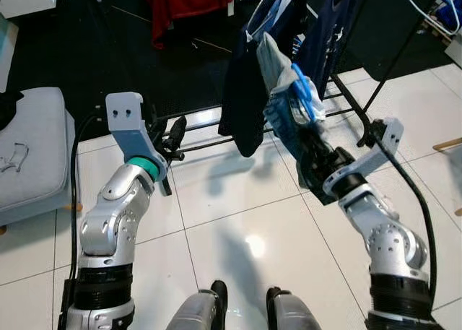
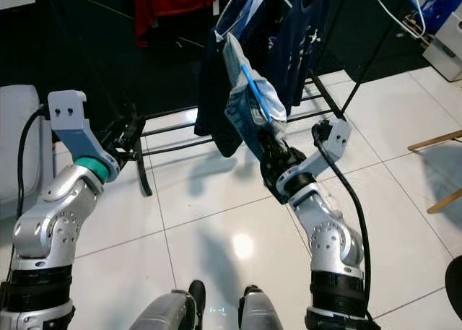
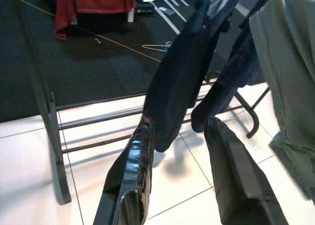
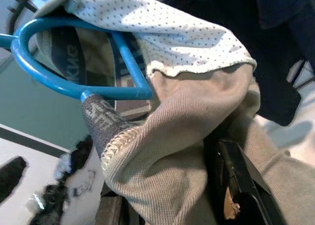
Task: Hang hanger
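Before the robot: a black clothes rack [image 1: 346, 99] stands on white floor tiles [image 1: 238, 229], dark garments [image 1: 245, 92] hanging from it.
Right pincer [image 1: 312, 160]: raised toward the rack, closed on a bundle of pale grey-beige cloth [image 4: 197, 136] that carries a blue hanger [image 1: 303, 92].
Blue hanger: held up among the hanging clothes, tilted, just beside a dark garment; whether its hook touches the rail cannot be told.
Cloth: in the right wrist view it lies behind the hanger's blue loop [image 4: 74, 82], a white dotted part [image 4: 162, 33] lying on top, and hides most of one black finger [image 4: 246, 185].
Left pincer [image 1: 172, 136]: lifted near the rack's low bars [image 3: 98, 119], fingers [image 3: 130, 180] spread apart, holding nothing.
Left side: a grey cushion [image 1: 32, 149].
Far back: red fabric [image 1: 184, 1] over dark floor.
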### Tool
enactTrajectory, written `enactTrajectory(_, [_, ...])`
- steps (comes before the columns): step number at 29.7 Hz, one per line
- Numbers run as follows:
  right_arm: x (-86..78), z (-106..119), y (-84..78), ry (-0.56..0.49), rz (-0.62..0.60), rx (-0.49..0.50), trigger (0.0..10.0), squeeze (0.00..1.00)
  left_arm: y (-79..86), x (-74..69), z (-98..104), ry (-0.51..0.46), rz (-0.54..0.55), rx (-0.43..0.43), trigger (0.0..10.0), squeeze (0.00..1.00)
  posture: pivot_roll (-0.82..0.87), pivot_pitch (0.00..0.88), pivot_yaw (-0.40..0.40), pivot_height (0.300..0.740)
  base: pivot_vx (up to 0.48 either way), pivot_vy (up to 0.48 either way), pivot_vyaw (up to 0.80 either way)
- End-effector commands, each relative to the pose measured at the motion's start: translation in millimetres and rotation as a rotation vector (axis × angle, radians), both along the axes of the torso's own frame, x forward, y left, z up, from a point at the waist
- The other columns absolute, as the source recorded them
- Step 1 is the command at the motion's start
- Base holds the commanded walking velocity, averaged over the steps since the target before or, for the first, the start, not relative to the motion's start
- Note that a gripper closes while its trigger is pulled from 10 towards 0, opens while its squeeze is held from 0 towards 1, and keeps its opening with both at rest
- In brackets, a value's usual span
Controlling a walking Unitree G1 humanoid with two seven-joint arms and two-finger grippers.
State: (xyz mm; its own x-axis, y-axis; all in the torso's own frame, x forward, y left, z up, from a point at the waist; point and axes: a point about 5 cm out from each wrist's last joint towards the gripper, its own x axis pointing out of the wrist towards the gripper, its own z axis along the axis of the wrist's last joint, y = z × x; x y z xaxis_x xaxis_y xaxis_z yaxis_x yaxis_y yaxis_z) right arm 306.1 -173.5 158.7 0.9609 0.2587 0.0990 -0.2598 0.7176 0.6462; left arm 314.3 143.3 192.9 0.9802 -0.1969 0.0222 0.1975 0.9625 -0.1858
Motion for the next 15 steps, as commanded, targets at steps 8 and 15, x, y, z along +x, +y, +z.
enactTrajectory(8, [-5.5, 6.4, 1.8, -0.076, 0.005, 0.049, 10.0, 0.0, -1.8, -2.1, 0.1, -0.047, -0.013, 0.072, 10.0, 0.0, -0.07, 0.098, 0.101, 0.74, 0.0, 0.0, 0.0])
enactTrajectory(15, [-1.2, 7.1, 2.8, -0.077, -0.016, -0.035, 10.0, 0.0, -2.0, -0.3, 1.1, -0.066, -0.005, 0.101, 10.0, 0.0, -0.07, 0.098, 0.095, 0.74, 0.0, 0.0, 0.57])
